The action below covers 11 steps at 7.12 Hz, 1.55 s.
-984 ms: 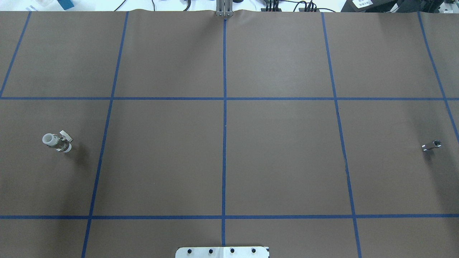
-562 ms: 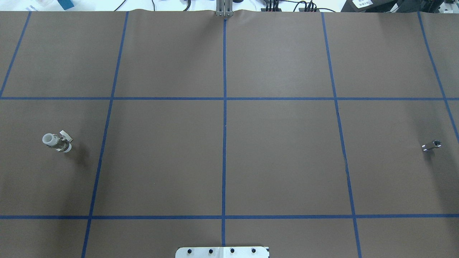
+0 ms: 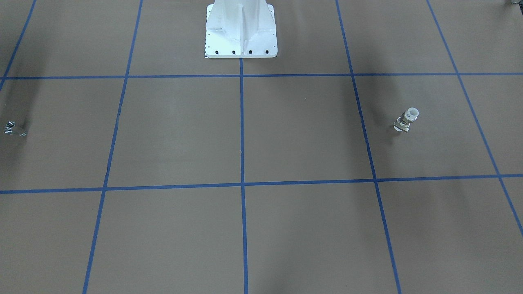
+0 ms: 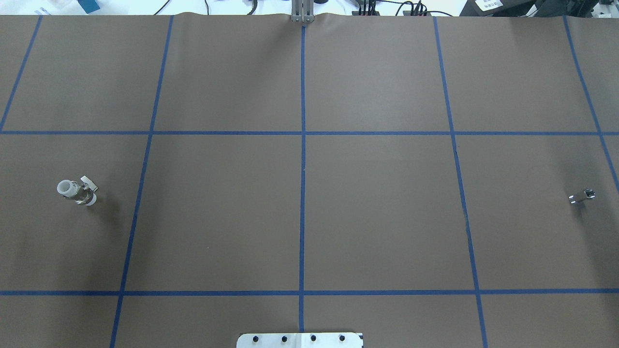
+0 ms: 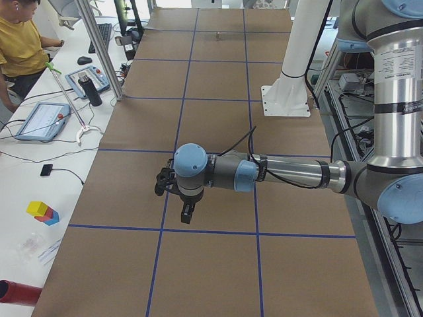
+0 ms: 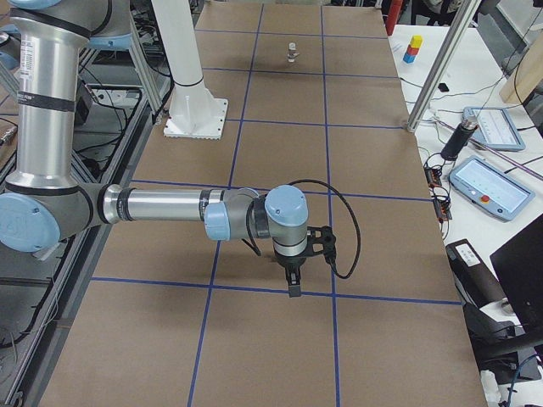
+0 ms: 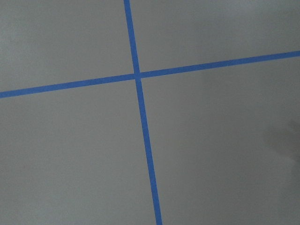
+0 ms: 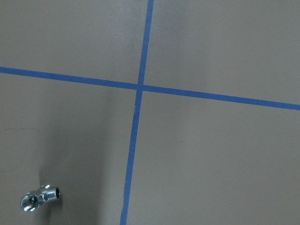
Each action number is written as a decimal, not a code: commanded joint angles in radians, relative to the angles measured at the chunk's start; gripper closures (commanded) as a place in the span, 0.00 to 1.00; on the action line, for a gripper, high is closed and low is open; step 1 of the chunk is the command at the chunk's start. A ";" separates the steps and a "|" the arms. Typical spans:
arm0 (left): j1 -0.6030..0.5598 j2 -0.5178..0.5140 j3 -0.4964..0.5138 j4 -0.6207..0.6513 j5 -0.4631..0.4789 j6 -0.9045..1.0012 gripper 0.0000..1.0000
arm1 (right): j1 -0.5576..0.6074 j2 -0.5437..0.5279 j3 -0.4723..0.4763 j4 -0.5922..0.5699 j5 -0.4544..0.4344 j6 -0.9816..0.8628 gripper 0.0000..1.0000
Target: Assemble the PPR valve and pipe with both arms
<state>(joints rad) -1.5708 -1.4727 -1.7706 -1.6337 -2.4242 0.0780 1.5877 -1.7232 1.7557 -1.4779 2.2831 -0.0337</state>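
No move seen from above since a second ago: valve (image 4: 77, 192) and pipe (image 4: 582, 196) in the very same spots on the brown desk (image 4: 387, 203). Valve small, with white ends and a metal middle, standing far over on the robot's left side, in the middle row of squares drawn by the blue tape lines (image 4: 302, 193). Pipe short and shiny, lying far over on the robot's right side in that same row, well apart from the valve. From the desk's left end, left arm (image 5: 291, 173) stretched out low over the desk, with the black left claw (image 5: 187, 212) at its tip, pointing down over the brown top, close to a blue line. Spread or pressed together? Cannot tell from that side view. From the desk's right end, right arm (image 6: 161, 206) stretched out the same way, with the black right claw (image 6: 293, 281) pointing down over the desk, close to a blue line too. Again, cannot tell if spread or pressed together. In the left wrist view, brown desk and a cross of two blue lines. In the right wrist view, another blue cross, and the pipe small in the lower left corner, lying apart from the lines. White stand (image 3: 241, 28) bolted to the desk at the robot's edge, on the middle blue line. Person (image 5: 20, 46) in a yellow shirt beside the desk, at a white bench with tablets (image 5: 39, 121).
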 commanded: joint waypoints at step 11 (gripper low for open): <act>0.476 -0.012 -0.084 -0.508 0.154 -0.591 0.00 | 0.000 -0.019 -0.012 -0.001 0.062 0.000 0.00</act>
<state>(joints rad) -1.1972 -1.4972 -1.8201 -2.1403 -2.3805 -0.4051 1.5877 -1.7420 1.7442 -1.4775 2.3455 -0.0337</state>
